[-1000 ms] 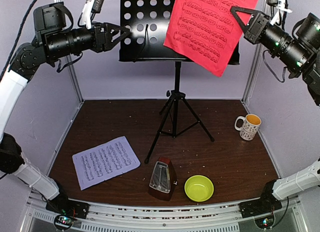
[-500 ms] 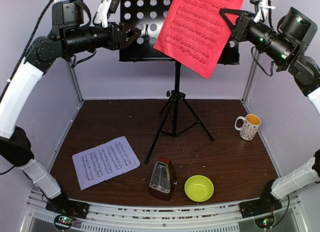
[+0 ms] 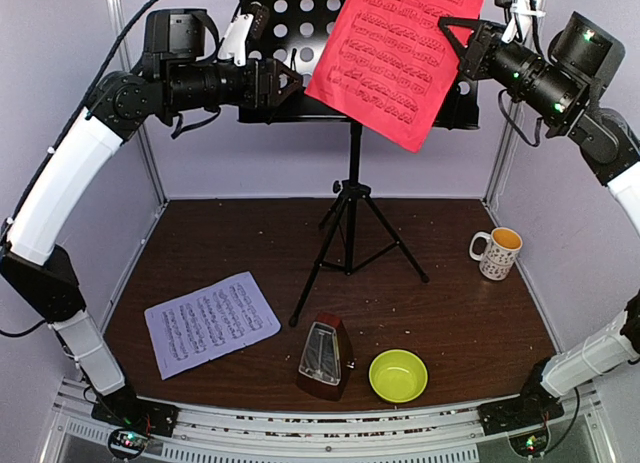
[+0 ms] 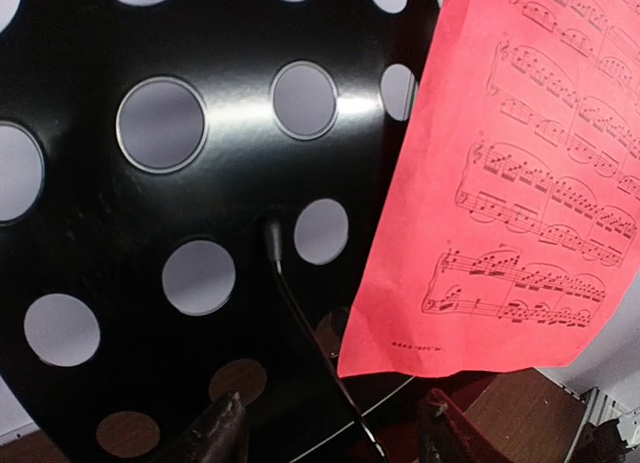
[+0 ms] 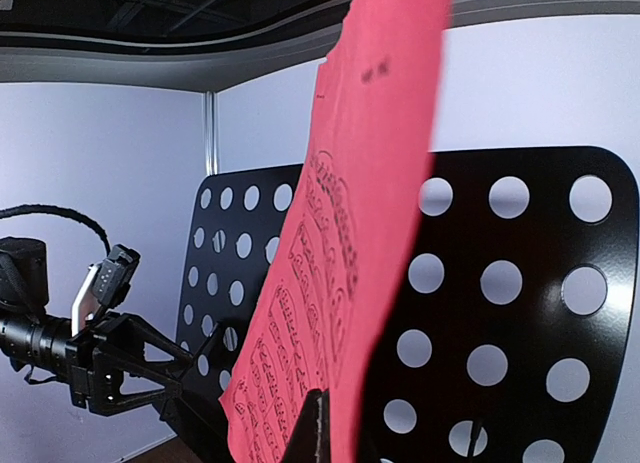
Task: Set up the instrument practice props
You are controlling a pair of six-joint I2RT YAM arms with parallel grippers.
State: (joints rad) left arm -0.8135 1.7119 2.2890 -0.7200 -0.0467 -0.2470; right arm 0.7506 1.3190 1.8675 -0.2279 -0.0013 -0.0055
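Right fingers (image 3: 472,31) clamped on red sheet (image 3: 395,53), left fingers (image 4: 215,435) apart beside stand (image 3: 353,158); you're mid-placement; next, lay it square on stand, then release.

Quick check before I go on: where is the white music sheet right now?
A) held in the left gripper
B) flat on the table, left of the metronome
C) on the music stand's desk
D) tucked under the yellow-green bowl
B: the white sheet lies flat on the table, left of the metronome; only the red sheet is up at the music stand, pinched by the right gripper.
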